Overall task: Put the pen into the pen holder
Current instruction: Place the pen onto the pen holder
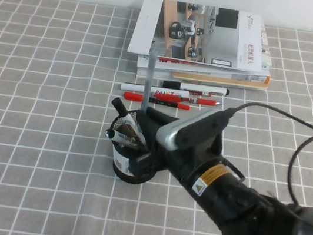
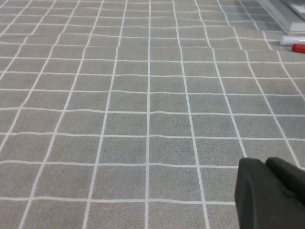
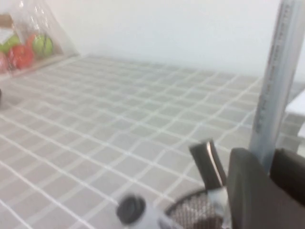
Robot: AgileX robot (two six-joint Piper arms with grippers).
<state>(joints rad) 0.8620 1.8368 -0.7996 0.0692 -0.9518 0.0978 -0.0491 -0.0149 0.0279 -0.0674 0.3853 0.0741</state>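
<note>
Your right gripper (image 1: 146, 116) pinches the ruler (image 1: 149, 83) upright over the pen holder (image 1: 132, 158), which holds black-capped markers (image 1: 119, 136). Red pens (image 1: 156, 100) and books (image 1: 202, 38) lie behind; print unreadable. Left gripper (image 2: 274, 195) is over bare cloth, shut and empty.

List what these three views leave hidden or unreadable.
- Slim grey ruler: its lower end is hidden by the right end effector in the high and right wrist views.
- Black wire-mesh pen holder: its right side is hidden behind the arm in the high view.
- Left end effector: cut off by the left wrist picture's edge; absent from the high view.
- Stacked books: cover text is too small to read.
</note>
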